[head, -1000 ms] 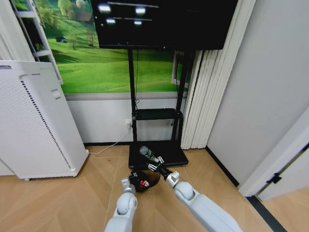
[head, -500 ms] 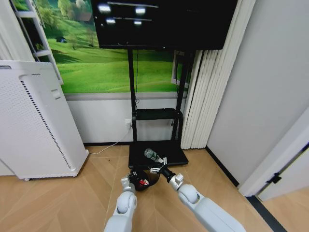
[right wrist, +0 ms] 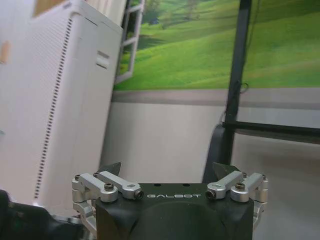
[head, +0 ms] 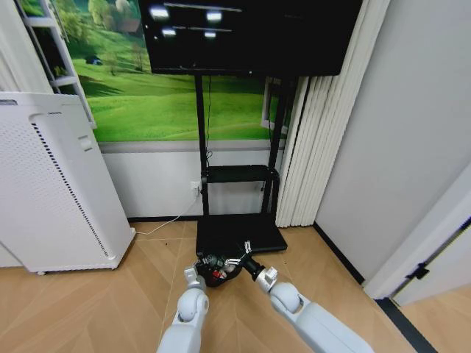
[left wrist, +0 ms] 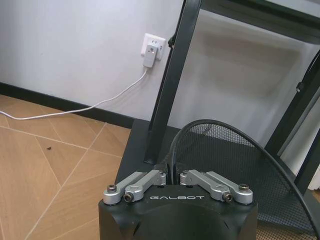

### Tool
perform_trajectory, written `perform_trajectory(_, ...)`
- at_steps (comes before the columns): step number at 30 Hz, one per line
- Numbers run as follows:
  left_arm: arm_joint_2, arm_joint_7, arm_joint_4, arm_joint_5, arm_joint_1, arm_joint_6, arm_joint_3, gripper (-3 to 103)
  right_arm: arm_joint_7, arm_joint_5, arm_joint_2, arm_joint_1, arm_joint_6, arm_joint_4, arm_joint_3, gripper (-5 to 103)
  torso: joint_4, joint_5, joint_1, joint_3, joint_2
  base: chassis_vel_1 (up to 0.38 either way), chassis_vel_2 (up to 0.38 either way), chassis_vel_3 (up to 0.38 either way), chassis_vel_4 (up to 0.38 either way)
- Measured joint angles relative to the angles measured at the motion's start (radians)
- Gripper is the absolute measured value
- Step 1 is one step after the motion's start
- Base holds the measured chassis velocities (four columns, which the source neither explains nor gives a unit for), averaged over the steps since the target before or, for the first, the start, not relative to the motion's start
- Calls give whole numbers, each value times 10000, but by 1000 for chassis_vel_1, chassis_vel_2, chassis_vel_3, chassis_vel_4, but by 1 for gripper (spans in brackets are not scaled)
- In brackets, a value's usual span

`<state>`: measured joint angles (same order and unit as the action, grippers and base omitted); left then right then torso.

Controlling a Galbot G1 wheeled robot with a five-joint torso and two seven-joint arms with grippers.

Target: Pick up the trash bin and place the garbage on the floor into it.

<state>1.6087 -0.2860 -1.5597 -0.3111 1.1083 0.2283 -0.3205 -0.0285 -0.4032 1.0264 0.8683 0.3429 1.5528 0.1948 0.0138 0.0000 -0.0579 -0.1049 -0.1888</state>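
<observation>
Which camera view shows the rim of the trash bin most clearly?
The left wrist view: the trash bin rim and mesh arc close up, clamped by the left gripper. The head view shows it small; the right wrist view faces the wall.

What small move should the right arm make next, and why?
Probably lift the right gripper back from the small black wire-mesh trash bin. Its fingers are spread and hold nothing, and the clear plastic bottle with green label lies inside beside red litter, while the left gripper clamps the rim.
</observation>
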Motion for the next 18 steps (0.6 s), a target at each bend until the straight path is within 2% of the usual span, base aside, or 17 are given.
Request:
perform_trajectory(4,-80,9,-395,-53,243,-2,-121,6,582,125,113,97,-232,-607,-606,100,1,0,0,0,1,0,0,0,0)
perform_trajectory(7,-132,15,-540,-55,345,-3,-174,6,673,95,118,138,-295,-743,-837,100,3,-1,0,0,1,0,0,0,0)
perform_trajectory(9,-377,53,-1361,-59,847,-10,-479,6,944,-103,68,300,-359,-1182,-1625,100,3,-1,0,0,0,0,0,0,0)
perform_trajectory(10,-377,53,-1361,-59,847,-10,-479,6,944,-103,68,300,-359,-1182,-1625,100,3,-1,0,0,0,0,0,0,0)
perform_trajectory(12,-656,123,-2163,-47,1336,-213,-847,6,1187,-320,-80,432,-190,-1497,-2132,100,0,0,0,1,0,0,0,0,0)
perform_trajectory(15,-806,144,-2546,-32,1558,-359,-1038,6,1212,-440,-201,570,-141,-1575,-2439,100,-1,1,0,0,0,0,0,0,0)
perform_trajectory(18,-1150,166,-3580,-84,2182,-694,-1483,6,1174,-594,-434,946,-141,-1733,-3298,100,3,-2,1,1,0,0,0,0,0)
